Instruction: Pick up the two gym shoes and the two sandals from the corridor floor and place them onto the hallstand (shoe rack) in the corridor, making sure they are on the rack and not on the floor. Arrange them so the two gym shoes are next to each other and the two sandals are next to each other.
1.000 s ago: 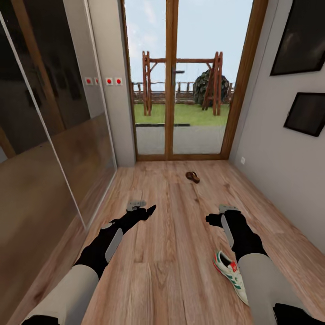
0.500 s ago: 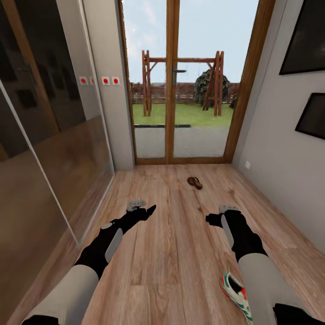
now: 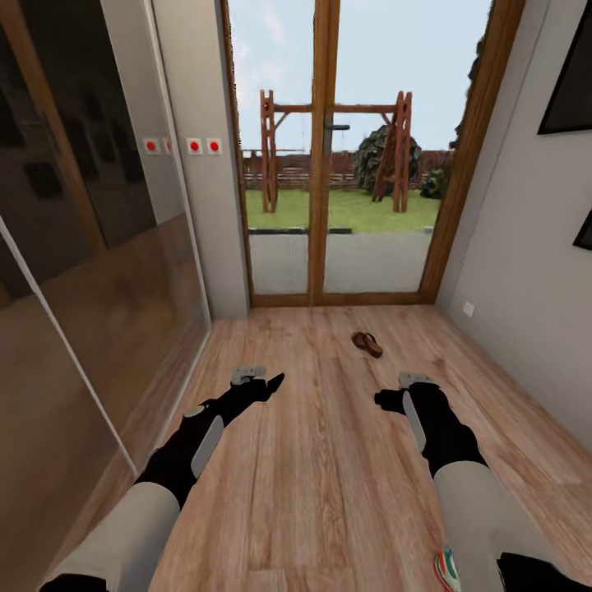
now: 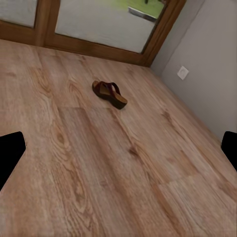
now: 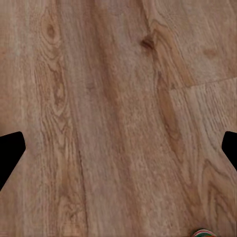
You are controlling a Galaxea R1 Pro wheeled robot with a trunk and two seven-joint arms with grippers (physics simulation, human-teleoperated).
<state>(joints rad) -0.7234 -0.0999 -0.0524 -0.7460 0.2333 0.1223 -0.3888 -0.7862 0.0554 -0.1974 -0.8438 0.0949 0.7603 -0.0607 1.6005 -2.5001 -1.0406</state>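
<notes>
Wood-plank corridor floor point(image 3: 329, 460) toward glazed doors point(image 3: 337, 164), both claws point(image 3: 275, 381) point(image 3: 382, 400) spread apart, empty.

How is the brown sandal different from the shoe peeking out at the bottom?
The sandal is dark brown, flat and open; the gym shoe is white with red and green. The sandal lies far ahead near the glass door, in full sight; the gym shoe sits close by the robot's right arm, mostly cut off by the picture's edge. Both rest on the wood floor, untouched.
</notes>
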